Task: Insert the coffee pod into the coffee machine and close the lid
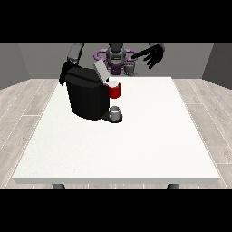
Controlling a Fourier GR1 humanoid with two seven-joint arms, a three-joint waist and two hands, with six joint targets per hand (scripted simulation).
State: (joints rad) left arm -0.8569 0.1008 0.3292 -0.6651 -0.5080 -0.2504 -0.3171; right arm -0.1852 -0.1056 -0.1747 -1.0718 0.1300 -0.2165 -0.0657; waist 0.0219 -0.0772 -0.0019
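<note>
You have the coffee machine (88, 97) at the table's (136, 145) far left, lid (100, 70) raised. Pod visible; seated. Hand at view's right (153, 55) hovers spread, empty. Hand at view's left (64, 74) sits behind the machine, fingers unreadable. Next, likely: press lid down.

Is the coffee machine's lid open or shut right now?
Open. The grey lid stands tilted up above the coffee machine, not lying flat over the red pod holder.
</note>
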